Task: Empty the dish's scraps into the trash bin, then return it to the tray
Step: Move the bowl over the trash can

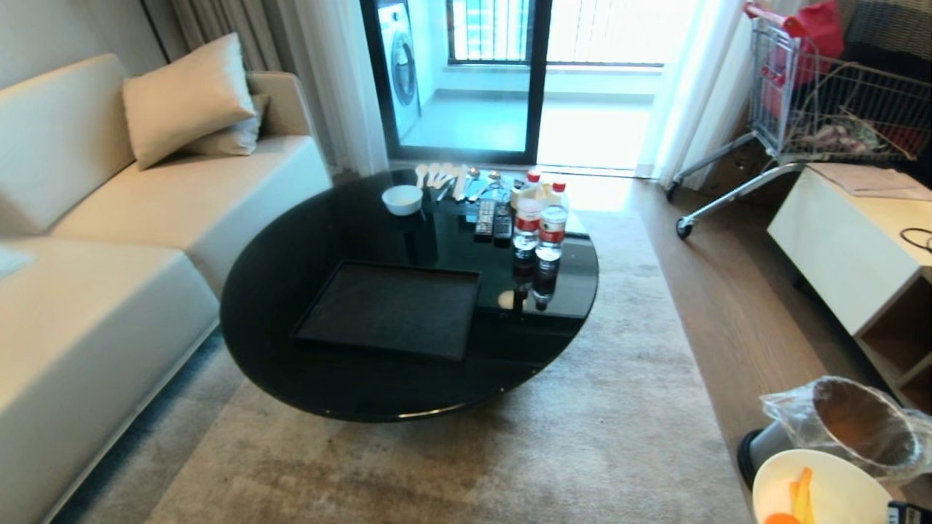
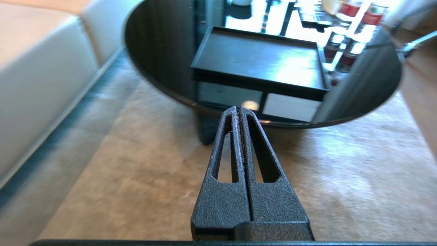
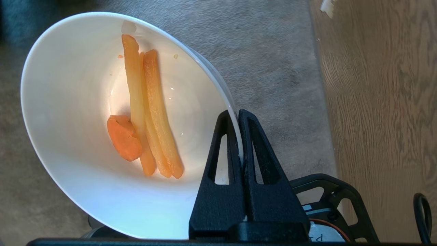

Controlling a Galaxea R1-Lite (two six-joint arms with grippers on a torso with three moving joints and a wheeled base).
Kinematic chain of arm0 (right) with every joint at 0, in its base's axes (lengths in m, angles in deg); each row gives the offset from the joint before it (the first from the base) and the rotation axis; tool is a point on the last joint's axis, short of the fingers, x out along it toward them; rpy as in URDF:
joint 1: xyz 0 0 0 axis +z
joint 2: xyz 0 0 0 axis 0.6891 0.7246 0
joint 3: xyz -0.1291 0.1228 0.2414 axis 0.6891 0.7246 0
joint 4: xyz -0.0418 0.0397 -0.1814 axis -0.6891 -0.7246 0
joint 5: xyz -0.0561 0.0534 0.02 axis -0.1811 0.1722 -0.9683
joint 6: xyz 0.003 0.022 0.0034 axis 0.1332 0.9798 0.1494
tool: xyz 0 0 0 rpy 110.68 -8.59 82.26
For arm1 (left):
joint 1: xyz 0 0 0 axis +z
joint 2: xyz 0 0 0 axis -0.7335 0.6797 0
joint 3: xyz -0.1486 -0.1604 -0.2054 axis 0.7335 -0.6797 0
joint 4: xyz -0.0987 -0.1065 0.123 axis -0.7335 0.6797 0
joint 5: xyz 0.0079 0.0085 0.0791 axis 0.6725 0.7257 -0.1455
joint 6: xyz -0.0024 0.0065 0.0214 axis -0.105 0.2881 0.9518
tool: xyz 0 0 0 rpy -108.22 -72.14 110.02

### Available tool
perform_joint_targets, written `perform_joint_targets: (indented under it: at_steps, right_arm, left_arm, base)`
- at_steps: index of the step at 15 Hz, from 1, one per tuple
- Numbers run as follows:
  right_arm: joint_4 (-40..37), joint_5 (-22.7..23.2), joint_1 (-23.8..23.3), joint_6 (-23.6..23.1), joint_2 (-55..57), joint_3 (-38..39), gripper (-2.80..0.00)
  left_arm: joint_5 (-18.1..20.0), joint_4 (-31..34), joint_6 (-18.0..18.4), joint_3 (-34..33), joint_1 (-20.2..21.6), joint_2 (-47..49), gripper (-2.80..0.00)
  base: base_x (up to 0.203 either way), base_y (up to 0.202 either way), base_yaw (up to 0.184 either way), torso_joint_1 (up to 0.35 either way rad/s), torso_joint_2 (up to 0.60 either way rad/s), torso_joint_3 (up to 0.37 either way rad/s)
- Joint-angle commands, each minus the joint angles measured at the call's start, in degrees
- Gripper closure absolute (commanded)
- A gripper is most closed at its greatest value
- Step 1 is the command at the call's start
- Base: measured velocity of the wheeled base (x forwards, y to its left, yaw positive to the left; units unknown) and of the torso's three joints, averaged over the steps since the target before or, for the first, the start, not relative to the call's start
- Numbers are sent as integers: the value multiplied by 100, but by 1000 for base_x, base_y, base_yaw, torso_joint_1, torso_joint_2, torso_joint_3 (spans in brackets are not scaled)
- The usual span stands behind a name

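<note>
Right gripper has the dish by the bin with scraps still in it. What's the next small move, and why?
Probably carry the dish the last bit over the bin mouth, then tip. The right gripper pinches its rim, the scraps still lie inside, and the dish sits beside the opening, not above it.

This is a home living room. A cream sofa [image 1: 109, 240] with loose cushions [image 1: 186, 98] fills the left of the head view, and a round black glass coffee table [image 1: 291, 291] stands on a beige rug [image 1: 510, 451] at centre, carrying water bottles [image 1: 542, 222], remote controls [image 1: 494, 218] and spoons. At the top centre a glass sliding door [image 1: 535, 80] opens onto a balcony with a washing machine [image 1: 400, 62], and wood flooring [image 1: 728, 291] and a low white cabinet [image 1: 844, 247] lie along the right edge.
</note>
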Motion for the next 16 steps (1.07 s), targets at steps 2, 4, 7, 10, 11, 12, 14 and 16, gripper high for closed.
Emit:
perform_joint_targets:
  at_steps: [2,4,7,10,11,12,14,16]
  right_arm:
    - [-27,-12,5,58,13,-14,0]
    - [-36,-29,5,58,13,-23,0]
    - [-36,-23,5,58,13,-41,0]
    - [-44,-21,5,67,13,-32,0]
    - [-45,-21,5,67,13,-32,0]
    - [-45,-29,5,76,13,-39,0]
    - [-36,-29,5,76,22,-41,0]
    - [-36,-21,5,85,22,-23,0]
  left_arm:
    - [-5,-2,-7,0,0,-2,0]
    - [-5,-2,-1,0,0,-2,0]
    - [-5,-2,-7,0,0,-2,0]
    - [-5,-2,-7,0,0,-2,0]
    - [-5,-2,-7,0,0,-2,0]
    - [-5,-2,-7,0,0,-2,0]
    - [-5,-2,2,0,0,-2,0]
    - [-5,-2,-7,0,0,-2,0]
  base:
    - [0,11,-169,0,5,2]
    - [3,9,-168,1,1,1]
    - [0,11,-169,1,2,0]
    - [2,11,-166,0,3,2]
    - [1,8,-165,4,2,-2]
    - [2,11,-171,-1,-1,7]
    - [-1,9,-169,5,-1,-3]
    - [0,9,-169,1,4,2]
